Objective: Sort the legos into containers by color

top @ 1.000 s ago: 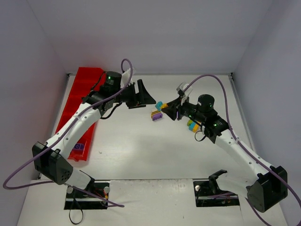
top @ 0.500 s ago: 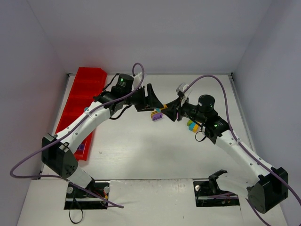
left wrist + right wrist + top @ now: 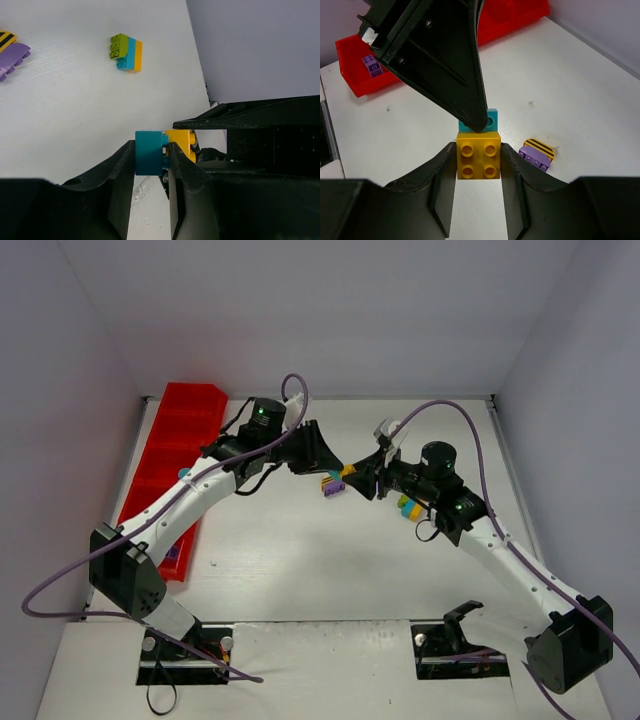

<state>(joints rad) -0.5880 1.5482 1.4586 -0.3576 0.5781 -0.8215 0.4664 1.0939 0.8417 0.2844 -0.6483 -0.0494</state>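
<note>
from above, the left gripper (image 3: 335,466) and right gripper (image 3: 357,477) meet tip to tip over the middle of the white table (image 3: 280,560). a long red plastic tray (image 3: 165,445) lies along the table's left edge, with a small purple plastic brick (image 3: 172,553) in its nearest compartment. a purple oval piece with a yellow-and-black striped top (image 3: 333,486) lies just beside the tips, and a lime, teal and orange stacked block (image 3: 408,507) lies by the right wrist. in the left wrist view, the left gripper (image 3: 151,152) is pinched narrow on a square teal plastic brick (image 3: 148,159), which is joined to a yellow plastic brick (image 3: 180,140) held clear of the table. in the right wrist view, the right gripper (image 3: 478,150) is clamped on the yellow plastic brick (image 3: 478,159), studs facing the camera. the teal plastic brick (image 3: 490,119) touches its far side, under the left gripper's black finger (image 3: 445,60).
</note>
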